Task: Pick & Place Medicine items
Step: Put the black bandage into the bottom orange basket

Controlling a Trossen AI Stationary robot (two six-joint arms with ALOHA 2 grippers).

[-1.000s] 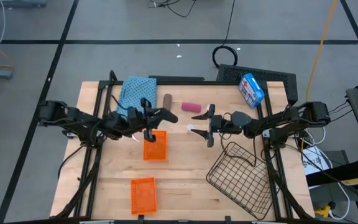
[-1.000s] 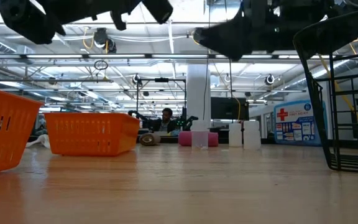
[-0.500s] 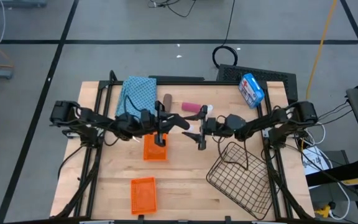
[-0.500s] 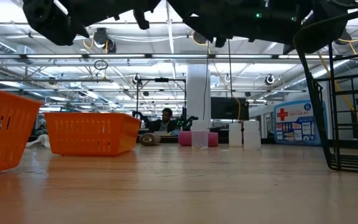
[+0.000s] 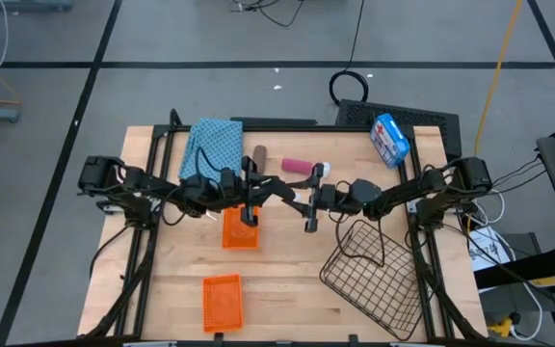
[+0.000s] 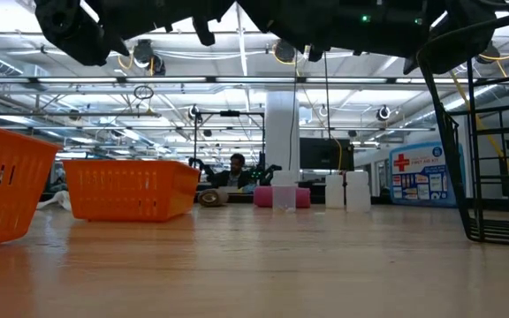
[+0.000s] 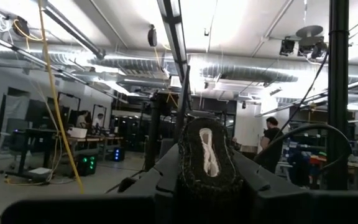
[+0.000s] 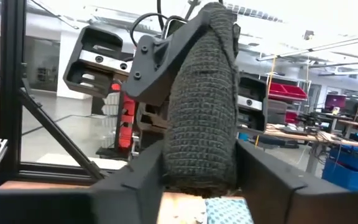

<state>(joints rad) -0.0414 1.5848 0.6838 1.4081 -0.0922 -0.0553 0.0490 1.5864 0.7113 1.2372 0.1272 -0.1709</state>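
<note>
The brown cylinder [image 5: 260,154] and the pink cylinder [image 5: 297,166] lie on their sides near the table's far edge, with a white vial [image 5: 323,169] standing by the pink one's right end. The low view shows three white vials [image 6: 283,194] [image 6: 334,190] [image 6: 356,190] upright on the table beside the pink cylinder [image 6: 263,196]. The black cylinder is in my left gripper's fingers. My left gripper [image 5: 276,185] [image 7: 207,155] and right gripper [image 5: 297,198] [image 8: 204,106] hover level above the table's middle. They are tip to tip, the left part shut on the black cylinder and the right closing on it.
An orange basket [image 5: 241,229] sits under my left wrist, and a second orange basket [image 5: 223,301] stands nearer the near edge. A tipped wire basket [image 5: 374,275] is at near right. A blue cloth [image 5: 213,145] and the blue-and-white box [image 5: 389,138] lie along the far edge.
My left gripper has moved toward the table's right and my right gripper toward its left, bringing their tips close together above the middle. Most of that travel came first, and since then they have barely shifted. Nothing on the table has moved.
</note>
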